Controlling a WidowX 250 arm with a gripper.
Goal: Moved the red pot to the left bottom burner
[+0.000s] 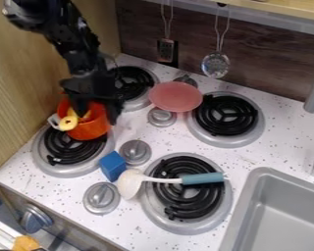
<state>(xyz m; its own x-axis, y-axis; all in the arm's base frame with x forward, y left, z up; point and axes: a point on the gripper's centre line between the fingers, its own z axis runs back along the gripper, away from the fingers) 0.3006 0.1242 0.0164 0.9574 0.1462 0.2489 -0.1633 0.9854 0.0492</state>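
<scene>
Near knob: round, ridged metal (101,198), just nearer than the smooth-faced blue block (112,165).
Ladle: rounded cream bowl (129,184) just beside the block, slim pale stem and smooth teal grip slanting right across the near burner (186,223).
Left burner: black coil in a shiny metal pan (69,170), left of the block.
Red pot: smooth, rounded, orange-red wall (89,130), beyond and left of the block, over the far part of the left burner; whether it touches the coil I cannot tell. Rounded yellow pieces (68,122) inside.
Gripper: black, hard-edged (97,115), at the pot, beyond the block; it is open, not clenched on the wall.
Plate: pink, round, smooth (176,96), beyond and right of the block.
Far left burner: black coil (131,81), well beyond the block.
</scene>
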